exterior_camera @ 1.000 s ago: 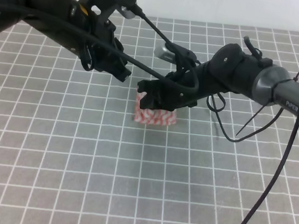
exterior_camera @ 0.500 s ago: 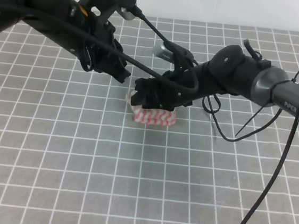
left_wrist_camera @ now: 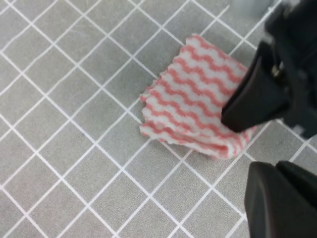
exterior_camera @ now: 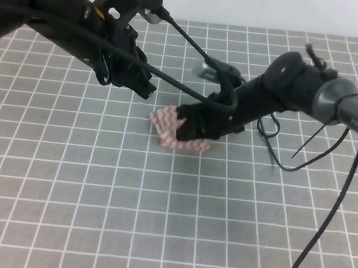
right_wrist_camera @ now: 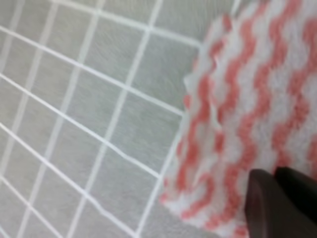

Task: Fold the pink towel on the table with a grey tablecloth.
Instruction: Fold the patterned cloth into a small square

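Your small thin pink towel (exterior_camera: 169,125), striped in pink-red and white wavy zigzags, lies folded into a compact layered pad on the table with a grey tablecloth (exterior_camera: 95,196), a grey cloth ruled with a white grid of thin lines. Doubled layers show along the pad's near edge in the left wrist view (left_wrist_camera: 190,106).

The towel sits directly under and just left of your right gripper (exterior_camera: 196,124), whose black fingers overlap the pad's right part. In the left wrist view one right finger (left_wrist_camera: 255,94) rests its tip on the towel's top layer near the folded edge. In the right wrist view a dark fingertip (right_wrist_camera: 280,203) lies against the striped cloth. Whether those fingers pinch the cloth or merely press on it cannot be told.

Your left gripper (exterior_camera: 130,78) hangs above and to the left of the towel, apart from it; its finger spread cannot be told.
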`<state>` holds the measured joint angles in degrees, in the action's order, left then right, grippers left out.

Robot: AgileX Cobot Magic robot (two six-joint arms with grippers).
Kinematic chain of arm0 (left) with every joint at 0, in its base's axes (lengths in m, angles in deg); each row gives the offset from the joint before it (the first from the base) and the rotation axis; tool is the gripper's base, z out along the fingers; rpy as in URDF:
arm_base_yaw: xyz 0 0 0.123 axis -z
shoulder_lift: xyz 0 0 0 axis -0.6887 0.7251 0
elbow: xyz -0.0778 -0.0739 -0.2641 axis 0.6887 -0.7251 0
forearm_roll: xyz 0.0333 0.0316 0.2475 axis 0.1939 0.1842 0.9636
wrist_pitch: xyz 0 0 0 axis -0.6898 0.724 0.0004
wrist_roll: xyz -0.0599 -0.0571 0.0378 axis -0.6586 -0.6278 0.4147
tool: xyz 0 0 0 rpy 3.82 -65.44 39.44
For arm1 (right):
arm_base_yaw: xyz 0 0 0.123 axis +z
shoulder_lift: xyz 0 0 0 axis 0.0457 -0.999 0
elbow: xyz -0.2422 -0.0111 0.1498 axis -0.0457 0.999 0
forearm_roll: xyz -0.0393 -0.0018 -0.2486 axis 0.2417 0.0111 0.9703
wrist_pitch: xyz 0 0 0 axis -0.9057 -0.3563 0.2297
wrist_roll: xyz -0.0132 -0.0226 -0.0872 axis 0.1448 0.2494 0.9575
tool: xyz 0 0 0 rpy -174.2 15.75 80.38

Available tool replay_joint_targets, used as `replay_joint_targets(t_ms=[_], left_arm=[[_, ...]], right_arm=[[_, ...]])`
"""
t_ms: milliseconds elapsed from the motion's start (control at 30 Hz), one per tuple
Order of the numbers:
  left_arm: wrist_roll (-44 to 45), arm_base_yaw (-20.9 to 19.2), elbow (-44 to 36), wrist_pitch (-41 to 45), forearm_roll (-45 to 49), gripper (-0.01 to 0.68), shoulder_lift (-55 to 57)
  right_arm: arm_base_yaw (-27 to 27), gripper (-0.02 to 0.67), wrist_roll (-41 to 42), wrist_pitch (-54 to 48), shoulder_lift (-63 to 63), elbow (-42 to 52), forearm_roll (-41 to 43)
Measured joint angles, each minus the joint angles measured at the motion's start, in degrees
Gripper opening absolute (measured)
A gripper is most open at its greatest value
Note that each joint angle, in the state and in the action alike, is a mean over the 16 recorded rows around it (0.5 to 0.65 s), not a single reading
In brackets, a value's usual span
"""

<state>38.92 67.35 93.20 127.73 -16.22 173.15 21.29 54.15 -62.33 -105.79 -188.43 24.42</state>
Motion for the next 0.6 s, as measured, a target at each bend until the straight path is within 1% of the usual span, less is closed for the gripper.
replay_joint_targets(t_ms=[100,200,367,600], left_arm=[[0.01,-0.01,-0.01,-0.04,-0.04,-0.001,-0.04],[0.02,-0.01,-0.01,-0.06,-0.26,-0.001,0.04],[0.56,0.01,-0.03,-0.09,-1.99,-0.002,0.81],[3.48,0.11,0.0,-0.24,-7.58,-0.002,4.47]], right_arm=[[0.09,0.031,0.09,-0.43,-0.37,0.0,0.4],[0.1,0.0,0.58,-0.55,-0.05,0.0,0.68],[-0.26,-0.014,1.5,-0.61,1.45,0.0,3.04],[-0.91,-0.015,1.56,-0.92,2.82,-0.05,9.44]])
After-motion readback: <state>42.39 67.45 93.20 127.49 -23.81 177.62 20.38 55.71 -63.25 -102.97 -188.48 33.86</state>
